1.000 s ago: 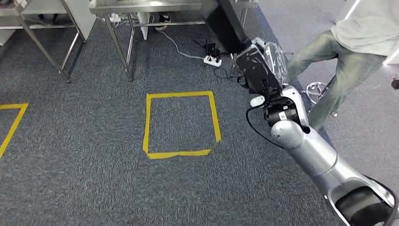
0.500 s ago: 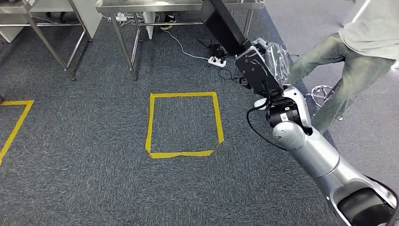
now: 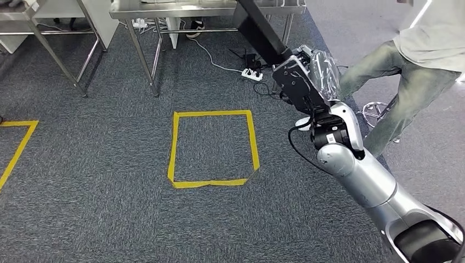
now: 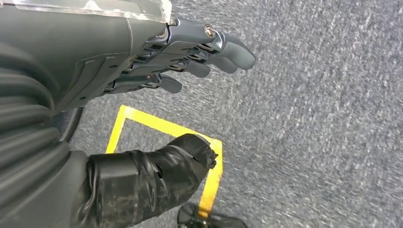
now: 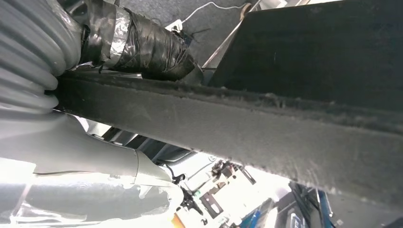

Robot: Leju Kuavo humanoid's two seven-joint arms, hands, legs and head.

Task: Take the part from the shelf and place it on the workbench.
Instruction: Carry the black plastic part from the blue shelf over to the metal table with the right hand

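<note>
Presently:
Right hand: gripping long black part, thumb clamping over it.
Left hand: holding nothing, fingers spreading above carpet.

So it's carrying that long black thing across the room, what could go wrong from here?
The right hand holds the long black part near one end, so the weight hangs far out; it might tip or slip. The part's far end reaches up by the steel table and could knock its frame. A person sits close beside the arm and could be bumped. The power strip and its cables lie on the carpet ahead, a possible trip hazard.
</note>
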